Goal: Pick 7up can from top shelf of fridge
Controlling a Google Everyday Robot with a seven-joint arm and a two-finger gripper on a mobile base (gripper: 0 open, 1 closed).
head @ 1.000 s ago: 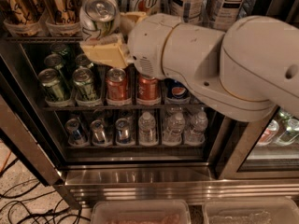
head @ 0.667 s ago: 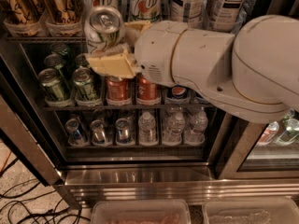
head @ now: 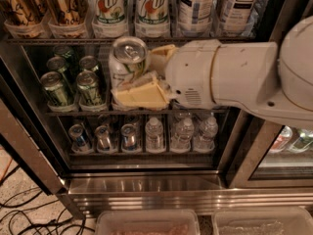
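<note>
My gripper (head: 142, 77) is shut on a 7up can (head: 128, 62), a tall white-silver can with a silver pull-tab lid, held tilted out in front of the fridge (head: 146, 180) below the top shelf (head: 58, 41). Its cream fingers (head: 142, 93) clamp the can's body from both sides. Two more 7up cans (head: 110, 9) stand in plastic cups on the top shelf, above the held one. The white arm (head: 234, 80) comes in from the right.
Brown cans (head: 63, 6) stand at the top shelf's left, tall Tea cans (head: 195, 9) at its right. Short green cans (head: 73, 82) stand at the middle shelf's left, small cans and water bottles (head: 183, 133) on the lower one. Cables (head: 24, 209) lie on the floor at left.
The gripper with the 7up can has moved down and to the right, away from the top shelf.
</note>
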